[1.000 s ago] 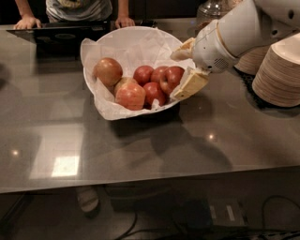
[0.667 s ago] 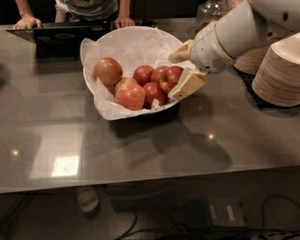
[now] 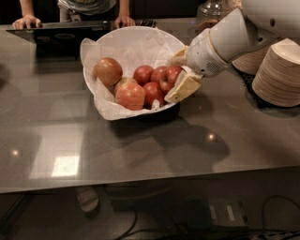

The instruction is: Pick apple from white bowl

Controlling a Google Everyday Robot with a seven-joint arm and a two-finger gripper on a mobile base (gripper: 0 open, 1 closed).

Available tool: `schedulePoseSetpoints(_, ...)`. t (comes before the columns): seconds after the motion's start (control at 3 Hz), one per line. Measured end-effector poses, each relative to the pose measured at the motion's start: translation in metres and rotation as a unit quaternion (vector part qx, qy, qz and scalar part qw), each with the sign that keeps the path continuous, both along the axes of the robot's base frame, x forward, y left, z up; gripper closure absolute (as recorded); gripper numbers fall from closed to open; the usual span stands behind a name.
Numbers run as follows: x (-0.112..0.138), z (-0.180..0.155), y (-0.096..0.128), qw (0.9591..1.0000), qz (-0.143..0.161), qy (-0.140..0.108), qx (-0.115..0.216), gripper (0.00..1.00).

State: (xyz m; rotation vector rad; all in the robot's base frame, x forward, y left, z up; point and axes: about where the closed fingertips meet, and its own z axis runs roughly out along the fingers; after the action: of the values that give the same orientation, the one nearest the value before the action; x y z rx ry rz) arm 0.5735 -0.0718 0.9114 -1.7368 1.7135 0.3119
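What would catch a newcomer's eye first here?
The white bowl of apples in the middle, with the robot's gripper at its right rim, by the dark red apple. Next, the stacks of paper bowls on the right and a person's hands at the far side.

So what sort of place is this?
Likely an office snack counter or café: a white bowl of apples, stacked paper bowls and a glass jar on a grey counter, with a person standing behind. The gripper reaches into the bowl's right side.

single view | high, tilted down | close | tool at white bowl rim
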Motion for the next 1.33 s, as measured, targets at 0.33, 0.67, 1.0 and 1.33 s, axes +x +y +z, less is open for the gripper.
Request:
schedulePoseSetpoints(0.33, 0.003, -0.009, 0.0, 0.9999, -0.003, 0.013, 0.004, 0.49)
schedulePoseSetpoints(0.67, 0.003, -0.009, 0.0, 0.9999, -0.003, 0.013, 0.004, 0.7)
schedulePoseSetpoints(1.0, 0.003, -0.009, 0.0, 0.9999, -0.003, 0.013, 0.004, 0.93)
schedulePoseSetpoints(1.33, 0.004, 0.003, 0.005, 0.9998, 0.011, 0.01, 0.017, 1.0)
